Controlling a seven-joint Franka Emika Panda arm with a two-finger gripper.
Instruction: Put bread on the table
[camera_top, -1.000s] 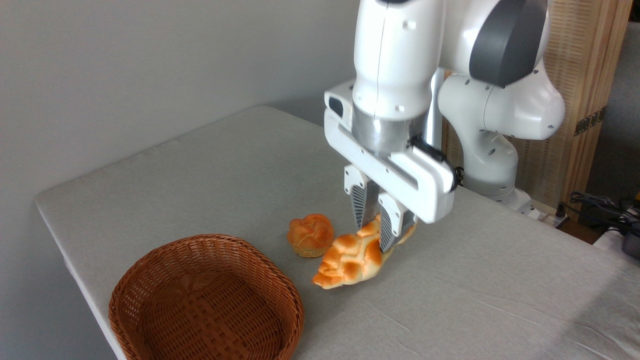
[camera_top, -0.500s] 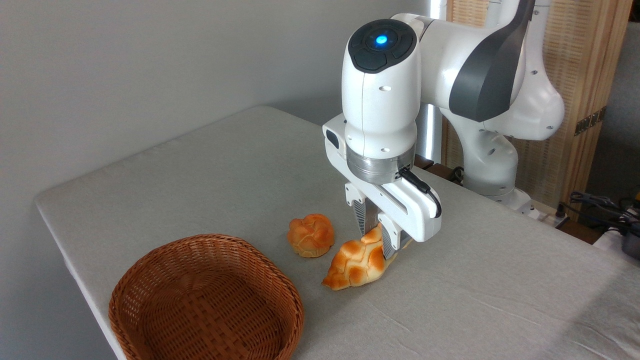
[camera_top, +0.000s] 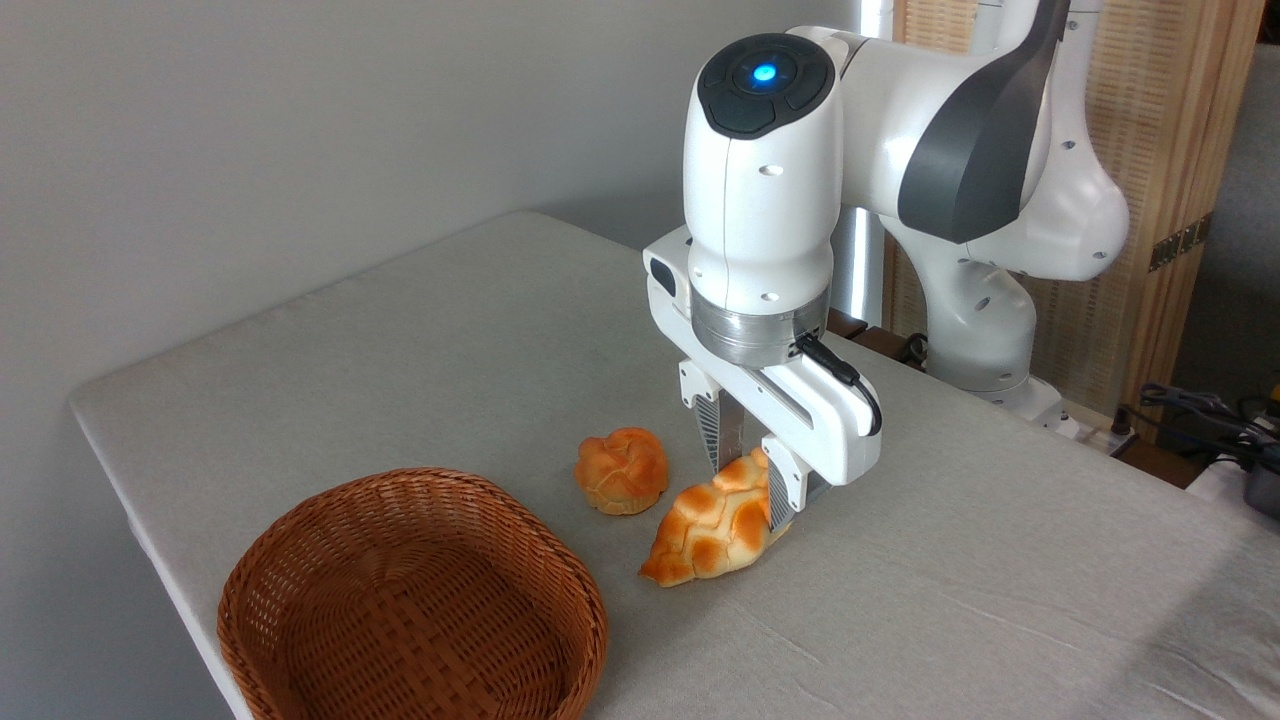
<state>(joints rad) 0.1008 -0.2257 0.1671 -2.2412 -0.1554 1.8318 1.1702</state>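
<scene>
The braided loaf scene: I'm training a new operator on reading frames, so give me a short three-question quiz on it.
1. True or false: the basket holds the small round roll.
2. Multiple choice: the bread is A) lying on the table, B) lying in the basket, C) hanging clear above the table.
3. Fill in: the gripper has its fingers on either side of the bread's ____ end, the one away from the basket.

Key: 1 false, the roll sits on the table beside the bread; 2 A; 3 far.
</scene>
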